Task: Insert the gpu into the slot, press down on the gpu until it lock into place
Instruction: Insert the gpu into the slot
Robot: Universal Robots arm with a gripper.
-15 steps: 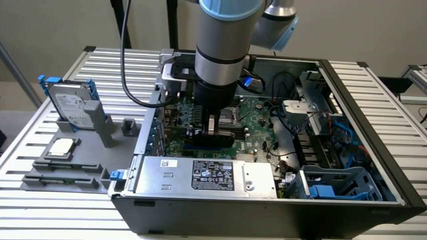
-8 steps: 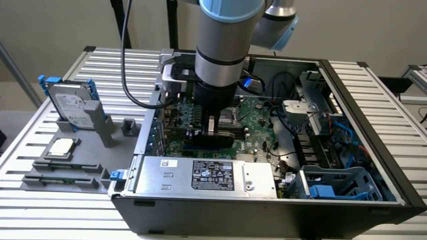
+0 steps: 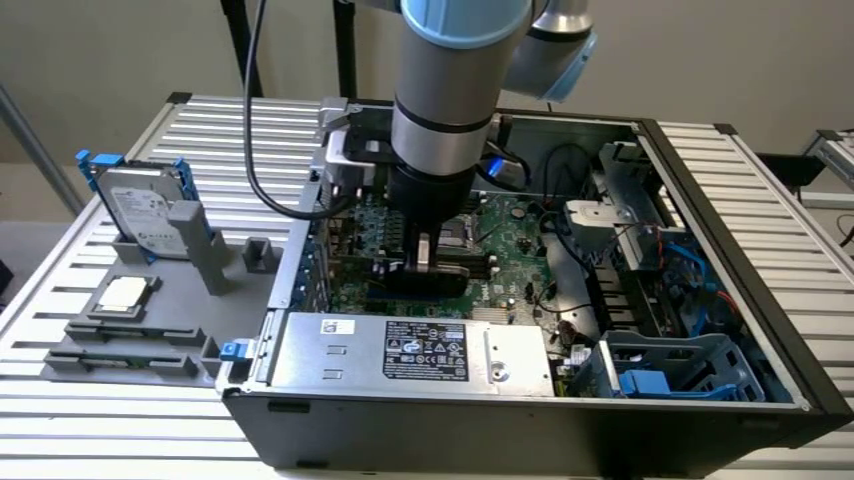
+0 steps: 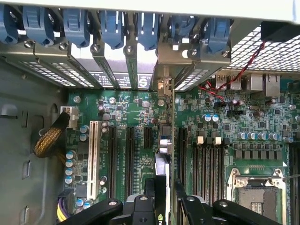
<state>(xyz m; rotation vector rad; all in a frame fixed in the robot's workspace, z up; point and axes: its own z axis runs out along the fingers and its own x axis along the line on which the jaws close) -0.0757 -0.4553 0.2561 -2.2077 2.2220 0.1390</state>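
Over the motherboard [image 4: 220,117], gripping the gpu [image 4: 161,173] in the hand [image 4: 164,190]. Likely stiff, light, fragile; best held by its flat faces.

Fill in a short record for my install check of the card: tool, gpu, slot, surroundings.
tool: closed on the gpu, inside the open case
gpu: upright, seen edge-on between the fingers, over the green motherboard
slot: hidden beneath the card; cannot tell whether it is seated
surroundings: silver power supply in the case; hard drive on a stand outside, at the exterior view's left
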